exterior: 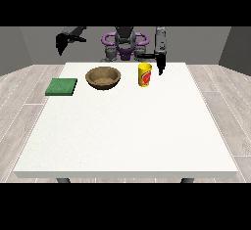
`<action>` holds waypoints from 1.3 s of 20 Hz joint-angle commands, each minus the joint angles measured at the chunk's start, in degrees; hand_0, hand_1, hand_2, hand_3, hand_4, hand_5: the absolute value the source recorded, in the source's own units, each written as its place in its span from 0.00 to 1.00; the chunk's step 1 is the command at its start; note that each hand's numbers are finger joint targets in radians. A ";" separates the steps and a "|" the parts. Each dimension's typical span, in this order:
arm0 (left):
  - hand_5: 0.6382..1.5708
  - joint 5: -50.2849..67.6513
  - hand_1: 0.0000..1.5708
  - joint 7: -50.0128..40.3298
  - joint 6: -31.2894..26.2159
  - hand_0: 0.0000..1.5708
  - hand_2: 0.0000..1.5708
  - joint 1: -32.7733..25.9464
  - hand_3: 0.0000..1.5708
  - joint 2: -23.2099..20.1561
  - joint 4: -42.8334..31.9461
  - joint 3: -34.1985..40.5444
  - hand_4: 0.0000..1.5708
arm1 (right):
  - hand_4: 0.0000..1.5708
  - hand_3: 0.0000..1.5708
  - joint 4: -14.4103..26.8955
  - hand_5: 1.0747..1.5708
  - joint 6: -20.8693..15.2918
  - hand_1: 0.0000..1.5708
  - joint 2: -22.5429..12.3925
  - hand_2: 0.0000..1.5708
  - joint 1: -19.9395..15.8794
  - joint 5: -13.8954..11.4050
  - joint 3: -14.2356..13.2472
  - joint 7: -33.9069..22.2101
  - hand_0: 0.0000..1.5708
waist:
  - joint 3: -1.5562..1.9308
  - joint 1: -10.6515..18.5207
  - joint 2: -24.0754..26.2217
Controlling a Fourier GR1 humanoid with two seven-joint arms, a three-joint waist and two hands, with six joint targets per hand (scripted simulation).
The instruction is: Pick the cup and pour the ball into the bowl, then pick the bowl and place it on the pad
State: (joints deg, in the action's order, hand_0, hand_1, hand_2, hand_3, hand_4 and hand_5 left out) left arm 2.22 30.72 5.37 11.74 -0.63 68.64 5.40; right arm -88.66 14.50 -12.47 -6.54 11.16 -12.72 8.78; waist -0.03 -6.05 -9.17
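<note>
A yellow cup [144, 75] with a red mark stands upright on the white table [127, 126] near its far edge. What it holds is hidden from here. A brown wooden bowl [103, 78] sits to the cup's left. A green pad [62, 86] lies flat near the table's left edge. The hand at the view's right [160, 66] hangs pointing down just right of the cup, apart from it, fingers straight. The hand at the view's left [61, 43] is raised above and behind the pad, away from everything, fingers hanging relaxed.
The robot's torso [124, 45] stands behind the table's far edge. The table's near half stretches towards the camera. Grey wooden floor surrounds the table.
</note>
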 commanded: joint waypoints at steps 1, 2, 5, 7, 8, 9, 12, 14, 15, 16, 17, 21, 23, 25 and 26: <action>0.94 -0.55 0.00 6.96 3.87 0.00 0.00 3.01 0.00 0.60 -9.44 -2.06 0.00 | 0.00 0.00 3.38 1.00 0.80 0.00 -1.22 0.00 -2.76 1.43 -1.81 -0.03 0.00 | 0.01 0.22 -0.58; 0.94 0.73 0.00 6.88 1.84 0.00 0.00 7.94 0.00 -0.30 -11.32 3.07 0.00 | 0.00 0.00 2.81 1.00 1.70 0.00 -0.88 0.00 -2.99 1.33 -1.32 2.61 0.00 | 0.00 -1.31 -4.26; 0.94 0.53 0.00 10.37 0.95 0.00 0.00 7.59 0.00 -1.85 -17.34 4.03 0.00 | 0.00 0.00 3.96 1.00 3.90 0.00 -0.95 0.00 0.74 0.36 -0.60 4.38 0.00 | 0.01 -1.35 -1.91; 0.94 1.18 0.00 16.92 5.04 0.00 0.00 6.43 0.00 0.60 -19.20 0.38 0.00 | 0.00 0.00 6.62 1.00 3.41 0.00 -0.19 0.00 -0.83 -0.32 -1.33 9.12 0.00 | 0.01 -1.47 -4.37; 0.95 0.88 0.00 11.97 1.90 0.00 0.00 8.30 0.00 -1.62 -22.27 3.29 0.00 | 0.00 0.00 3.20 1.00 2.15 0.00 -0.25 0.00 1.63 -1.61 0.43 2.98 0.00 | 0.00 -0.99 0.19; 0.95 1.61 0.00 15.12 0.14 0.00 0.00 8.74 0.00 -2.44 -22.93 3.97 0.00 | 0.00 0.00 7.64 1.00 5.16 0.00 -1.54 0.00 1.18 -0.93 -1.71 10.00 0.00 | 0.02 -0.79 -2.50; 0.95 1.09 0.00 17.42 1.71 0.00 0.00 14.16 0.00 -1.94 -27.14 4.53 0.00 | 0.00 0.00 9.50 1.00 3.43 0.00 -1.58 0.00 -3.02 -1.34 -2.28 10.70 0.00 | 0.01 -1.00 -5.79; 0.95 1.20 0.00 19.66 2.68 0.00 0.00 14.46 0.00 -1.44 -30.60 5.30 0.00 | 0.00 0.00 9.49 1.00 4.52 0.00 -0.56 0.00 -1.25 -1.91 -0.97 12.58 0.00 | 0.01 -1.60 -5.36; 0.95 2.27 0.00 19.35 0.20 0.00 0.00 14.96 0.00 -3.49 -30.40 6.18 0.00 | 0.00 0.00 9.92 1.00 7.90 0.00 -4.37 0.00 -1.12 0.40 -3.02 10.17 0.00 | 0.01 -2.11 -5.00; 0.95 1.00 0.00 22.14 3.83 0.00 0.00 16.01 0.00 -0.68 -32.99 5.62 0.00 | 0.00 0.00 9.72 1.00 3.84 0.00 -1.72 0.00 -2.70 -1.37 -2.14 10.56 0.00 | 0.00 -1.93 -5.93; 0.95 0.20 0.00 21.03 4.76 0.00 0.00 15.96 0.00 -0.14 -34.10 5.01 0.00 | 0.00 0.00 6.18 1.00 2.58 0.00 -2.88 0.00 -5.97 1.68 -3.02 2.32 0.00 | -0.02 -1.94 -4.55; 0.70 -7.31 0.79 25.02 16.66 0.79 1.00 12.86 1.00 -0.08 -32.09 1.47 0.85 | 0.00 0.00 9.89 1.00 4.59 0.00 -3.32 0.00 -3.86 -1.04 -2.57 9.17 0.00 | 0.09 -2.61 -6.39; 0.66 -7.33 0.83 25.51 20.02 0.83 1.00 15.00 1.00 0.25 -34.55 3.14 0.91 | 0.00 0.00 6.67 1.00 5.01 0.00 -4.26 0.00 -6.45 1.18 -2.90 5.94 0.00 | -0.01 -4.87 -8.55; 0.65 -7.35 0.84 26.05 21.03 0.84 1.00 14.67 1.00 0.31 -33.88 3.16 0.93 | 0.00 0.00 7.47 1.00 5.07 0.00 -4.25 0.00 -5.66 0.44 -3.37 8.69 0.00 | 0.01 -5.29 -9.60; 0.66 -6.74 0.84 24.59 23.29 0.84 1.00 12.41 1.00 0.52 -32.47 1.78 0.94 | 0.00 0.00 9.32 1.00 7.98 0.00 -6.74 0.00 -5.17 1.96 -4.81 8.76 0.00 | 0.04 -6.47 -8.12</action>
State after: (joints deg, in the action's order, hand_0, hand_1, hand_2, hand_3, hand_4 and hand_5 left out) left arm -3.24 55.05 21.87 23.85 -2.23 40.08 8.37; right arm -81.10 19.96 -16.58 -11.17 11.90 -15.70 16.10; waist 1.41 -10.25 -15.00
